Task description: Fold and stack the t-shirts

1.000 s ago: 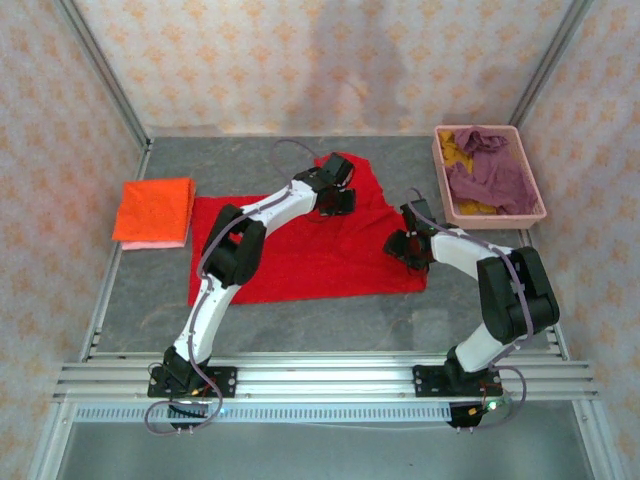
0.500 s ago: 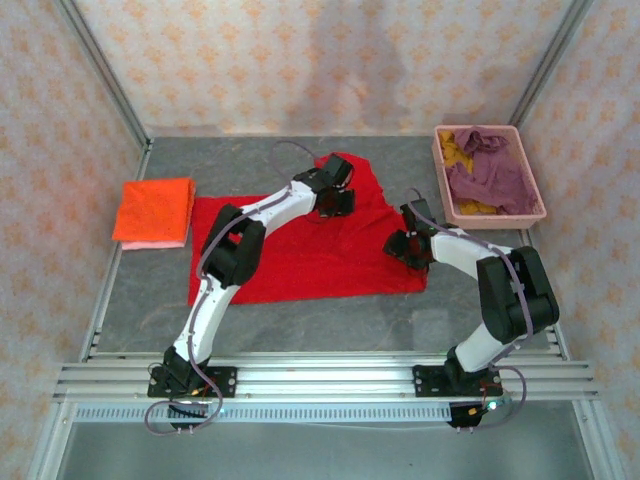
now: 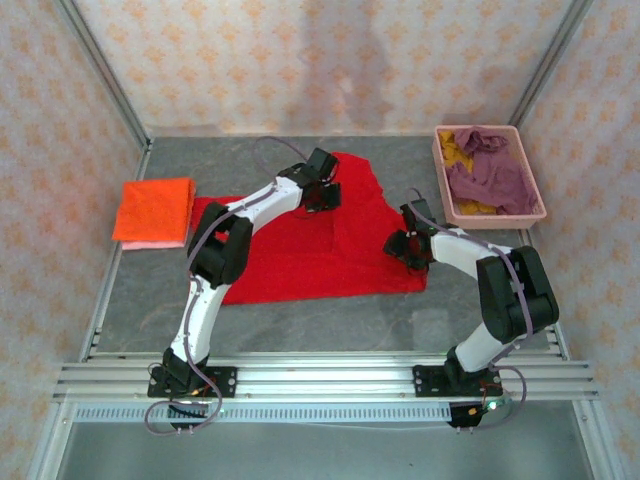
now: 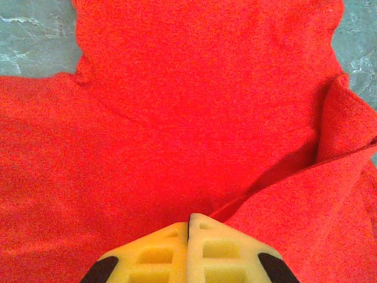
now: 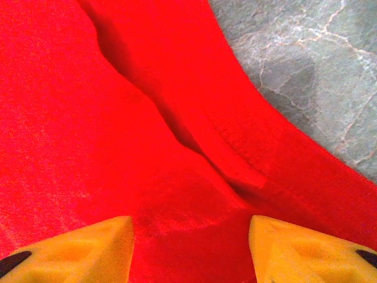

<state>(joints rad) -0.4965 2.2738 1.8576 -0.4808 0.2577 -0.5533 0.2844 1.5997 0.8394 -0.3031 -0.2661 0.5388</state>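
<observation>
A grey table [image 3: 300, 320] carries the red t-shirt [image 3: 300, 255]; its edge lies directly under the right gripper [image 5: 191, 236], whose jaws stand spread. Farther back, the left gripper [image 4: 188, 221], pads pressed together, hovers empty just above that shirt.

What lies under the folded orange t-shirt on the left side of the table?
A strip of pale pink cloth sticks out at the near edge of the orange t-shirt. The rest is covered, so its shape cannot be seen.
</observation>
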